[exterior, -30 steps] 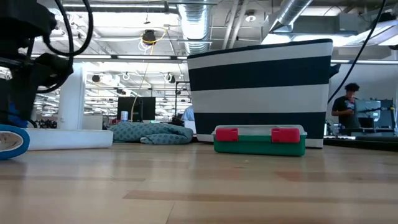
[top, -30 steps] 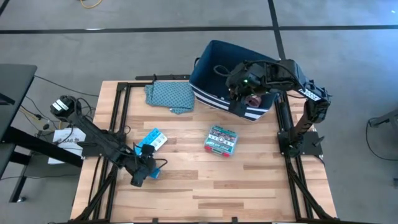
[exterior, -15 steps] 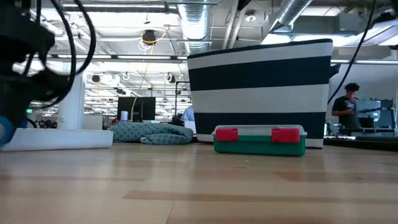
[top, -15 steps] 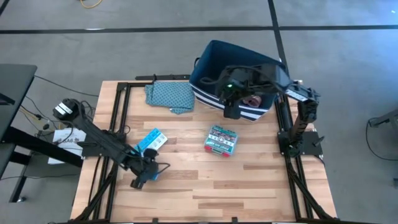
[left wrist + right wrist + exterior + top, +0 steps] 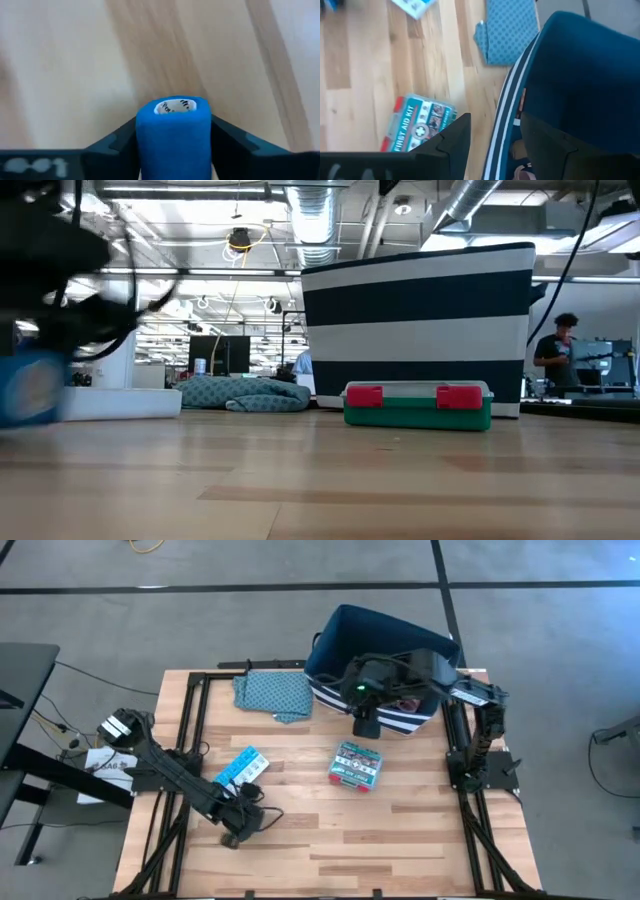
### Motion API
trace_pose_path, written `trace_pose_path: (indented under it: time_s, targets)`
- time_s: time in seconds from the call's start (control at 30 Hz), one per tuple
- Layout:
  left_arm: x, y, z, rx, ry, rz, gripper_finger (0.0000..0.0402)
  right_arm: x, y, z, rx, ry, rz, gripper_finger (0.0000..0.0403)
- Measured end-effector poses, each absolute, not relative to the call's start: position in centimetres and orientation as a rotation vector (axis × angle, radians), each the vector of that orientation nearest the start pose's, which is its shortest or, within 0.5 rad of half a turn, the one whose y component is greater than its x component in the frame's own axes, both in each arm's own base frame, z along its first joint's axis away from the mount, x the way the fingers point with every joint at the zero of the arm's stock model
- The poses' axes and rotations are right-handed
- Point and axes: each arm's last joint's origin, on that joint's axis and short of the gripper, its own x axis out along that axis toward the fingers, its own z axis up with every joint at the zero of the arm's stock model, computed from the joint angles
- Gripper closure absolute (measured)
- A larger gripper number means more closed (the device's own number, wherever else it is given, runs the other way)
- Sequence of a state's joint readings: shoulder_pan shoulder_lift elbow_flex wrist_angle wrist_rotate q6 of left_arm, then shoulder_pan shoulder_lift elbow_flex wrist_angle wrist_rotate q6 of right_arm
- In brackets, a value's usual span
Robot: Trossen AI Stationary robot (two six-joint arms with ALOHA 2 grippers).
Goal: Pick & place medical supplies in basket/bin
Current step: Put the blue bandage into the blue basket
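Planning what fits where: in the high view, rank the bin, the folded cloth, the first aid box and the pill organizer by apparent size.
1. bin
2. folded cloth
3. first aid box
4. pill organizer

The last two look close; the box appears slightly larger.

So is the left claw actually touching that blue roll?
Touching: the left wrist view shows the blue roll clamped between the left claw's two dark fingers.
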State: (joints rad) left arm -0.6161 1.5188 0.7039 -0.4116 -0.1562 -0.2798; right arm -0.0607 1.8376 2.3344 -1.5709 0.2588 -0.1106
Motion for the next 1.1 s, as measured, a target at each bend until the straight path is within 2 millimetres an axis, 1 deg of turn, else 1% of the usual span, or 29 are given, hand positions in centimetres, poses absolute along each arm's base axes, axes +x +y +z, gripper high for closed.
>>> trace_pose_path:
  time_s: [0.1, 0.17, 0.2, 0.27, 0.33, 0.4, 0.47, 0.53, 0.6, 0.67, 0.73, 0.83, 0.97, 1.03, 1.1]
  targets:
    - [22.3, -14.7, 15.6, 0.223, 1.029, -0.18, 0.0264, 30.8, -2.0, 45.6, -0.191, 1.042, -0.229, 0.0238]
    - [23.1, -14.9, 16.6, 0.265, 0.987, -0.154, 0.0294, 30.2, -1.5, 46.1, -0.172, 1.019, -0.23, 0.0238]
    - [23.7, -15.1, 17.5, 0.301, 0.952, -0.155, 0.0309, 29.9, -1.1, 46.3, -0.154, 1.006, -0.231, 0.0239]
    - [25.4, -15.3, 20.1, 0.39, 0.837, -0.138, 0.0336, 28.8, -0.2, 47.1, -0.11, 0.967, -0.233, 0.024]
    - [26.8, -15.0, 22.6, 0.535, 0.743, -0.062, 0.0353, 27.5, 0.8, 48.0, -0.086, 0.927, -0.197, 0.0241]
    - [28.4, -14.1, 25.3, 0.675, 0.671, 0.054, 0.0356, 26.0, 1.9, 48.9, -0.084, 0.89, -0.139, 0.0241]
    - [30.0, -12.6, 28.3, 0.756, 0.605, 0.202, 0.0355, 24.6, 2.9, 49.7, -0.076, 0.853, -0.101, 0.0241]
    - [31.6, -10.3, 31.1, 0.785, 0.546, 0.32, 0.035, 23.0, 3.6, 50.6, -0.06, 0.811, -0.084, 0.0242]
    - [33.2, -7.5, 33.7, 0.737, 0.446, 0.368, 0.0347, 21.4, 4.1, 51.3, -0.049, 0.767, -0.099, 0.0244]
    - [34.5, -3.9, 35.9, 0.646, 0.306, 0.377, 0.0348, 20.2, 4.7, 51.8, -0.027, 0.727, -0.127, 0.0246]
    - [35.7, 0.1, 37.3, 0.54, 0.164, 0.359, 0.0348, 19.3, 5.3, 52.0, -0.019, 0.704, -0.133, 0.0248]
    - [37.6, 6.4, 37.0, 0.43, 0.064, 0.314, 0.0348, 18.5, 6.1, 51.9, -0.038, 0.701, -0.113, 0.0252]
    - [40.5, 14.5, 34.0, 0.364, 0.065, 0.382, 0.0348, 18.0, 6.9, 50.9, -0.086, 0.731, -0.102, 0.0257]
    - [41.9, 17.7, 32.5, 0.35, 0.091, 0.406, 0.0343, 17.9, 7.1, 50.2, -0.077, 0.75, -0.124, 0.026]
    - [42.9, 20.0, 31.4, 0.337, 0.128, 0.414, 0.0335, 18.0, 7.3, 49.3, -0.048, 0.784, -0.144, 0.0262]
